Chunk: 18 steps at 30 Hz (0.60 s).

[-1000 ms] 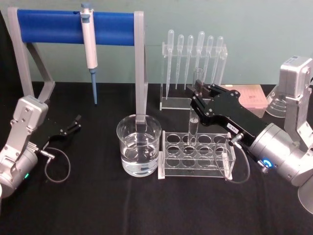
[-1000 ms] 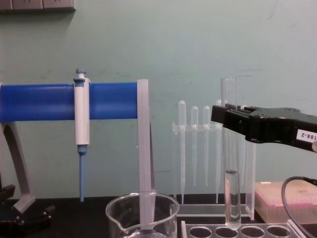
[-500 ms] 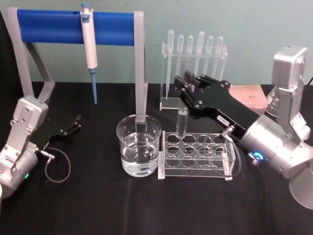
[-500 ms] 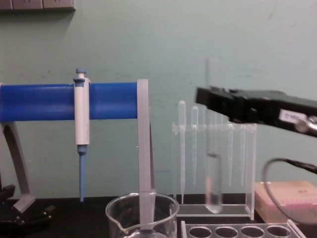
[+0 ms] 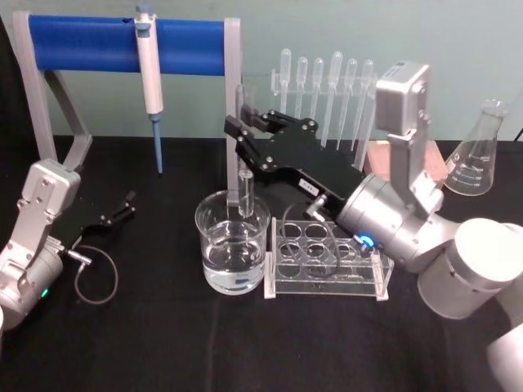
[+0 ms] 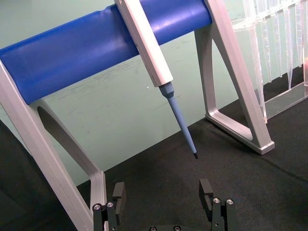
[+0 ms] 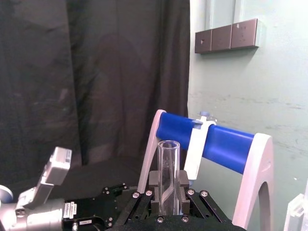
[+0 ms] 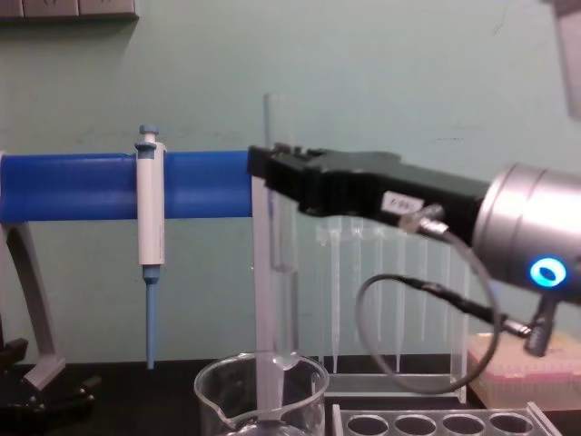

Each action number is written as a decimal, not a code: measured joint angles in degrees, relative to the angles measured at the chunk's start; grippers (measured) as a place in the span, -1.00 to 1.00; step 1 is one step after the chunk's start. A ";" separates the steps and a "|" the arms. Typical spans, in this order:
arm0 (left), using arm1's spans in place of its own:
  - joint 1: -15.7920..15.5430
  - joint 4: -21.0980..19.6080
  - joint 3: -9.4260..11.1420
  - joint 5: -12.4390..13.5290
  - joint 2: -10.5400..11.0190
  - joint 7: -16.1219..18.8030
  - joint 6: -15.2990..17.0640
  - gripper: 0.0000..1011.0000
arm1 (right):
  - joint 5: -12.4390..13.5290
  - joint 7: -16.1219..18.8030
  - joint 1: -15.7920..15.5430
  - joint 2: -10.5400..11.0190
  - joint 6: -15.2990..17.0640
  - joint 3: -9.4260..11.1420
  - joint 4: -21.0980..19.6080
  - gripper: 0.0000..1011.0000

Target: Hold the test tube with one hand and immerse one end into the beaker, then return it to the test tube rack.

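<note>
My right gripper (image 5: pixel 245 137) is shut on the test tube (image 5: pixel 243 194), a clear glass tube held upright over the beaker (image 5: pixel 214 263). Seen from the chest, the test tube (image 8: pixel 284 291) hangs from the black fingers (image 8: pixel 272 173), and its round end sits about level with the beaker (image 8: pixel 218 392) rim, above the water. The right wrist view shows the open rim of the tube (image 7: pixel 168 175) clamped between the fingers. At the far left my left gripper (image 5: pixel 124 206) is parked low over the black table and stands open (image 6: pixel 162 197) with nothing in it.
A clear tube rack (image 5: pixel 327 286) stands just right of the beaker. Behind are a pipette stand (image 5: pixel 327 82), a blue-barred frame (image 5: pixel 90 45) with a hanging pipettor (image 5: pixel 149 73), and a conical flask (image 5: pixel 478 159) at the far right. A cable loop (image 5: pixel 94 278) lies by my left arm.
My right gripper lifted the test tube clear of the rack and carried it left, from above the rack to over the beaker. The left arm has not moved.
</note>
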 joint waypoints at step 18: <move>0.00 0.00 0.00 0.00 0.00 0.00 0.00 0.98 | -2.19 4.15 -1.18 -4.03 -12.32 -1.42 13.82 -0.55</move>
